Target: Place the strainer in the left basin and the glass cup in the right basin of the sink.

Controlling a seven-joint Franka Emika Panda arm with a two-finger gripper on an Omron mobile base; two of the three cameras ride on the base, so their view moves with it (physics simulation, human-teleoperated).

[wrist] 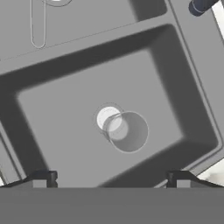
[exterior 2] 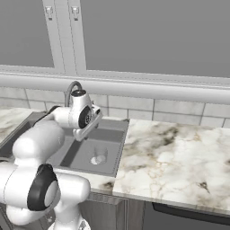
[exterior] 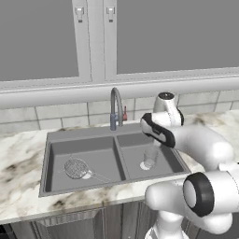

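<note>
Your gripper (wrist: 111,179) hangs above the right basin (exterior: 165,158) with jaws spread wide, holding nothing. The glass cup (exterior: 150,158) stands upright there beside the drain (wrist: 108,117); the strainer (exterior: 76,168) lies in the left basin (exterior: 100,156).

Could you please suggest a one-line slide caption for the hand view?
Open gripper above the glass cup standing upright beside the pale drain in the right basin.

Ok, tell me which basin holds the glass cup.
The right basin, the narrower one: the glass cup stands upright by its pale drain. The left basin holds the strainer.
</note>
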